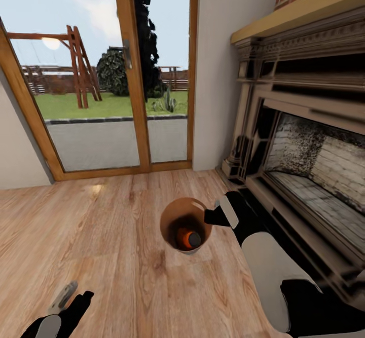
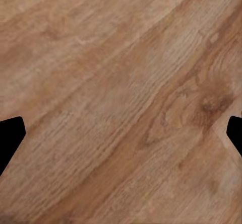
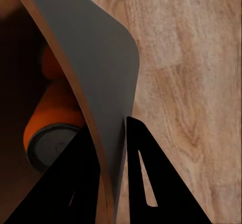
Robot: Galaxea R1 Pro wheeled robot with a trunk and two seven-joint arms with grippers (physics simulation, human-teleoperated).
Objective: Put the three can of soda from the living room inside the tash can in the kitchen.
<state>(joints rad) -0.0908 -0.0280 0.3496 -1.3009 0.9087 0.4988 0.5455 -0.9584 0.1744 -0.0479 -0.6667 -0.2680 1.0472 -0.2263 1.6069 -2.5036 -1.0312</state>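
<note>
So we're in the living room, wood floor point(image 1: 101, 236) everywhere, with the glass doors point(image 1: 126, 74) straight ahead and the brick fireplace point(image 1: 304, 140) running along the right side. The fireplace's dark base sits just beside the right arm, so that side is tight. The floor toward the doors and off to the left is open boards.

The tash can point(image 1: 185, 225) is held up over the floor, mouth facing the head camera, so you look right down its brown inside. The right gripper point(image 1: 209, 218) is pinched narrow on its rim: in the right wrist view one finger point(image 3: 75, 183) is inside the wall and the other outside, clamped on the dark grey side point(image 3: 96, 83).

An orange soda can point(image 1: 185, 237) lies at the bottom, tipped over on its side with its grey end point(image 3: 50, 148) facing up toward the mouth, long axis slanting along the wall.

The left gripper point(image 1: 68, 297) hangs low near the bottom-left, spread wide over bare floor, holding nothing.
</note>
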